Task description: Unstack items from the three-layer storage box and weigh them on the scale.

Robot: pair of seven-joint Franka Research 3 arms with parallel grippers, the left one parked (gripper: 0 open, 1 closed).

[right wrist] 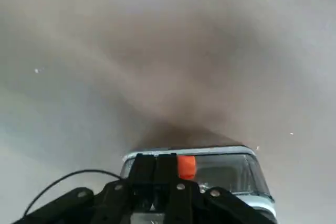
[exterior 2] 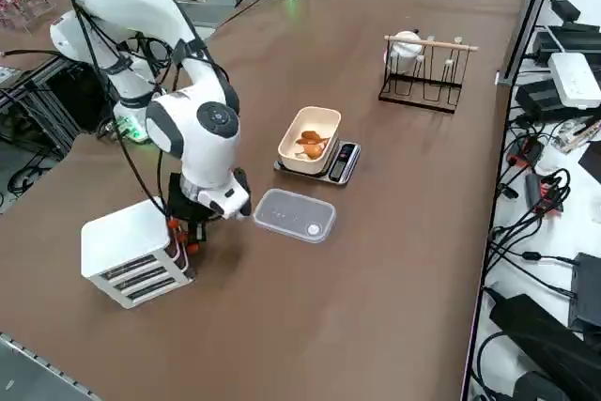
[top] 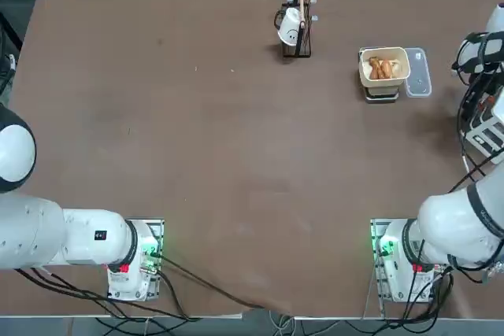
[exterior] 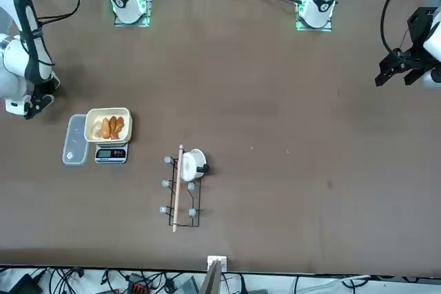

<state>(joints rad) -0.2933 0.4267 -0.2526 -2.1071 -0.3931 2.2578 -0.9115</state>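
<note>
On the right part of the brown table, the white storage box stands with slatted tiers and orange bits at its side, under the right arm. The right gripper is at the box, its 2 fingers shut against each other, with nothing visible between them; an orange piece shows just beside them. Farther along the table sits the scale, a cream tray on top holding at least 3 brown food pieces and something paler. A clear lid lies flat just beside the scale. Well apart stands a dark wire rack with a white cup on it and 1 wooden rod along its top. The tabletop is matte, with a few small specks. Past its far edge, a white bench carries tangled black cables, dark boxes and a white device. The overhead view cuts the storage box off at its edge, and the arm partly covers it there. What its tiers hold is hard to make out, and the scale's digits are too small to read.
</note>
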